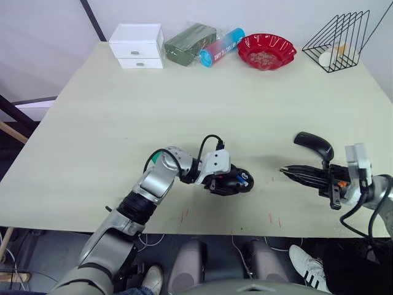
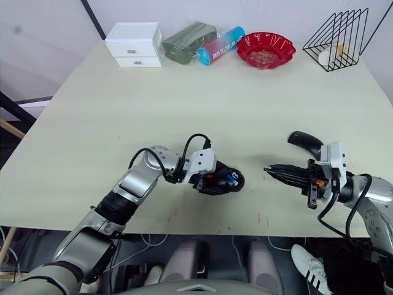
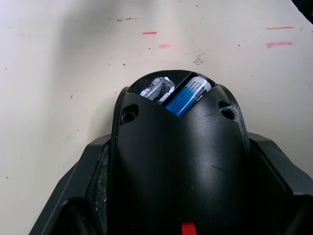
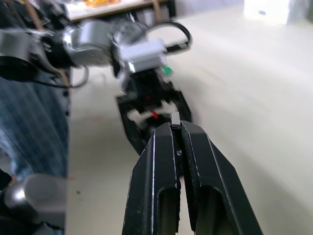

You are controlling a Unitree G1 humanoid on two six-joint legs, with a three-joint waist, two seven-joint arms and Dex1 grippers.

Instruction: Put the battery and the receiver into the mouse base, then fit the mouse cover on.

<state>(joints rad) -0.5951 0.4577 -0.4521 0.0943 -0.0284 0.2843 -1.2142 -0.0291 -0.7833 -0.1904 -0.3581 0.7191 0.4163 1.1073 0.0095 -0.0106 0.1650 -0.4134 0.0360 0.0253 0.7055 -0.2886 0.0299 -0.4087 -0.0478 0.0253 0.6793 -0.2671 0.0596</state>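
Note:
My left gripper [image 1: 228, 182] is shut on the black mouse base [image 1: 233, 182], which rests on the table near its front edge. The blue battery [image 3: 188, 95] lies in the base's hollow, with grey parts beside it. My right gripper [image 1: 284, 170] hovers to the right of the base, pointing at it with a gap between them. It is shut on the receiver [image 4: 175, 117], a tiny stub sticking out at its fingertips. The mouse cover [image 1: 314, 145], a plain black curved shell, lies on the table just behind the right gripper.
Along the table's far edge stand a white drawer box [image 1: 137, 45], a green pack [image 1: 190, 43], a red-blue tube [image 1: 222, 46], a red bowl [image 1: 266, 50] and a black wire rack [image 1: 341, 40]. The table's front edge is close below both grippers.

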